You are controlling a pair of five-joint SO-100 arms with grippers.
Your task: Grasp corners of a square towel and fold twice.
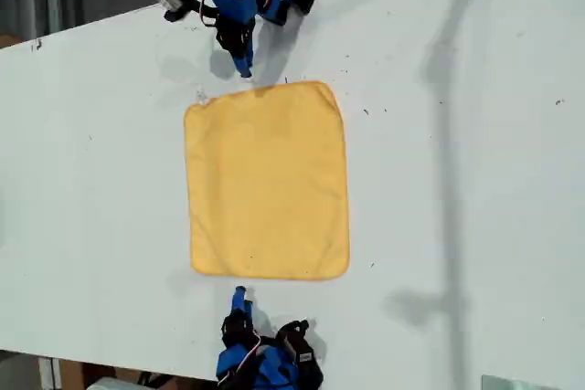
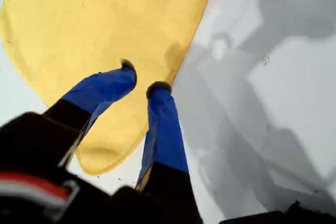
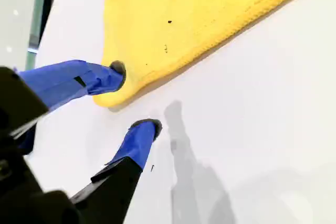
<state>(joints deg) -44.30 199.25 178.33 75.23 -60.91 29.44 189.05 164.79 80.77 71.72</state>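
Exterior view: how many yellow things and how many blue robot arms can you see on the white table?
Yellow towels: 1, the towel, lying flat and unfolded.
Blue robot arms: 2, one arm at the exterior view's top and the other arm at its bottom.
White tables: 1, the table.
Total: 4

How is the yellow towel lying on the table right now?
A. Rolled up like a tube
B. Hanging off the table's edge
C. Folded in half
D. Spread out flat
D. In the exterior view the towel lies open as one flat square on the white table, with all four rounded corners showing and no fold.
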